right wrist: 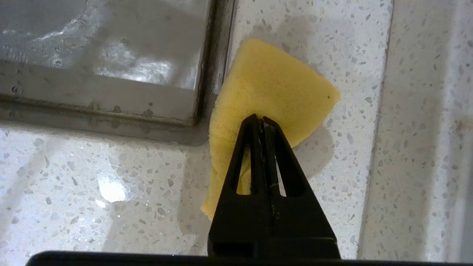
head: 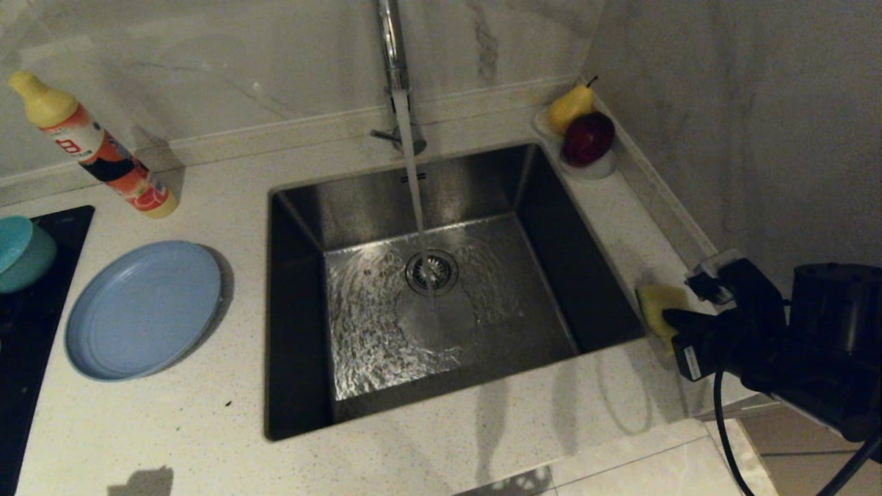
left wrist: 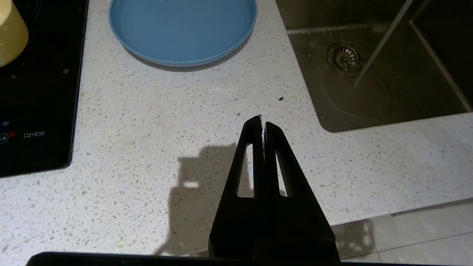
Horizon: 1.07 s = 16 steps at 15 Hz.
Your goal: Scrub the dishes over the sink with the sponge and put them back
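Observation:
The yellow sponge point(head: 658, 303) point(right wrist: 273, 85) is at the counter's right side, beside the sink's point(head: 303, 275) right rim. My right gripper point(head: 672, 318) point(right wrist: 261, 119) is shut on its near end, and the pad buckles where it is pinched. The slate-blue plate point(head: 143, 310) point(left wrist: 183, 29) lies flat on the counter left of the sink. A teal bowl point(head: 24, 253) sits at the far left edge. A pale-yellow bowl point(left wrist: 11, 33) shows on the cooktop. My left gripper point(left wrist: 262, 120) hangs shut and holds nothing over the front counter.
Water runs from the chrome tap point(head: 391, 48) onto the drain point(head: 432, 271). A detergent bottle point(head: 96, 148) stands at the back left. A pear point(head: 570, 107) and a red fruit point(head: 588, 138) rest on a white dish in the back right corner. A black cooktop point(left wrist: 37, 111) fills the left.

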Motion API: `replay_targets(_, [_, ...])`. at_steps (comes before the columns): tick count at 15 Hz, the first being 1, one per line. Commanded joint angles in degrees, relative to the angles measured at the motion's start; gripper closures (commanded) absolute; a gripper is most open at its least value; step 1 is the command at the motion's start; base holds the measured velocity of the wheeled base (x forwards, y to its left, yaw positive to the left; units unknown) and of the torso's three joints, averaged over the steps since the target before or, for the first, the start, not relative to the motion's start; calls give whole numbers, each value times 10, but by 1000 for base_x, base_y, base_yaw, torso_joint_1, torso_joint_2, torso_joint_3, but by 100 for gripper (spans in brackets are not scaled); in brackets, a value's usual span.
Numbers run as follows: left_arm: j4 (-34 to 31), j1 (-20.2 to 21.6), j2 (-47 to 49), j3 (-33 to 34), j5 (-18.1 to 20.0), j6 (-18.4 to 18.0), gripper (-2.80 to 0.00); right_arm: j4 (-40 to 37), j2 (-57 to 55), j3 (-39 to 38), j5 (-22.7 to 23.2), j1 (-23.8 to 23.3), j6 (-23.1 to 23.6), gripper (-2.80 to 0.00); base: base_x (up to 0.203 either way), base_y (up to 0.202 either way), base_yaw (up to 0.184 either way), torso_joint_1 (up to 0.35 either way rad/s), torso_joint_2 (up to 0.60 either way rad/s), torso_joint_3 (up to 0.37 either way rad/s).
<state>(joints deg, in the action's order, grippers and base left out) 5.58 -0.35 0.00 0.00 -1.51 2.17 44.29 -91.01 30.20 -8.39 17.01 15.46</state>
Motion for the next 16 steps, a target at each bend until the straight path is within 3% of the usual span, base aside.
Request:
replay_targets(1, [0, 0, 1, 23, -1, 0, 0, 2, -2, -5, -1, 0, 2, 0, 0, 0, 0, 0, 0, 0])
replay_targets(16, [0, 0, 1, 23, -1, 0, 0, 8, 23, 21, -4, -4, 4, 0, 0, 0, 0, 0, 0, 0])
